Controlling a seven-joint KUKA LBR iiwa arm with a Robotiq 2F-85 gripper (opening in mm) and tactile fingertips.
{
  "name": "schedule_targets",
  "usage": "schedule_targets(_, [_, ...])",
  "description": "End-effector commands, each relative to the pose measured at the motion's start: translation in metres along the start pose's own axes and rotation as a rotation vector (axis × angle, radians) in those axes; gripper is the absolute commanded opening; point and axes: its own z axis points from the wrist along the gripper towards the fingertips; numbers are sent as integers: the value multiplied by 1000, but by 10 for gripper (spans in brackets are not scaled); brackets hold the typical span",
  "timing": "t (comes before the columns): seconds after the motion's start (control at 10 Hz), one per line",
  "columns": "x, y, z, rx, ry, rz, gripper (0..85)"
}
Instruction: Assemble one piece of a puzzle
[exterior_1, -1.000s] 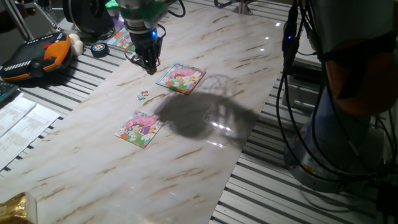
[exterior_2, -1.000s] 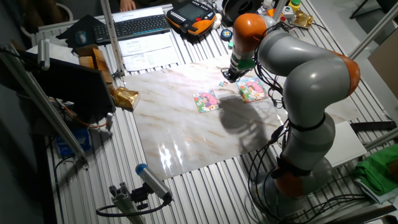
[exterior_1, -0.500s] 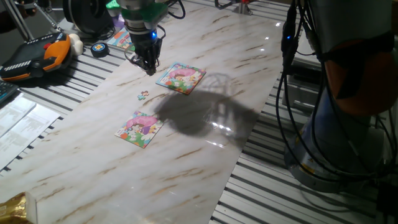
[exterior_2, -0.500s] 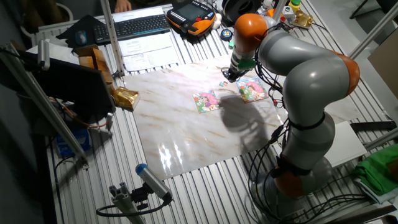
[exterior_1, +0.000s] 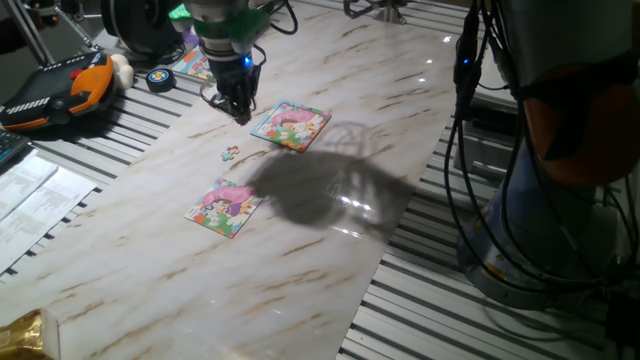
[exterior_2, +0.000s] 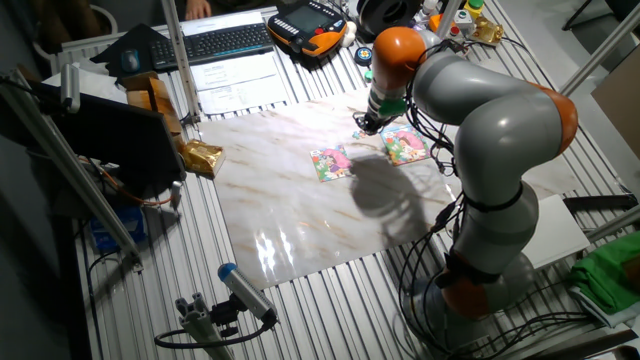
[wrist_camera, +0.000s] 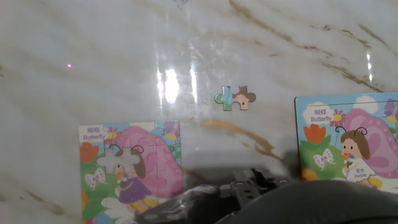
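Tiny knobbly piece (wrist_camera: 235, 98), pink-green, flat on marble, loose, between boards.

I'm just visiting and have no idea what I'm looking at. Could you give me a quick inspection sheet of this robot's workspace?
Surface: marble-look table top, glossy with glare.
Job's things: the piece lies loose between two butterfly puzzle boards; the left board has an empty slot.
Clutter: black round disc, orange-black handset, keyboard.
Gripper: gripper hovers above the table, holding nothing visible; it is shut.
Cables: black bundle hangs beside the arm's base.
Surroundings: slatted metal bench.
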Motion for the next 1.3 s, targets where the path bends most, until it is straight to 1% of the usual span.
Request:
schedule_targets(0.0, [1,1,1,6,-1,2,7])
schedule_targets(0.1, [1,1,2,0,4,4,7])
schedule_targets(0.2, [0,1,5,-2,5,7,7])
schedule_targets(0.4, [-2,1,12,-17,0,17,7])
schedule_targets(0.5, [-3,1,15,-20,3,12,7])
schedule_targets(0.6, [-3,1,18,-41,4,8,7])
schedule_targets(0.7, [-4,2,19,-48,5,7,7])
schedule_targets(0.8, [-8,1,19,-42,17,2,7])
schedule_targets(0.9, [-12,-3,19,-45,27,-4,7])
schedule_targets(1.1, [-13,-4,22,-34,25,7,7])
schedule_targets(1.2, [-13,-3,24,-15,29,7,7])
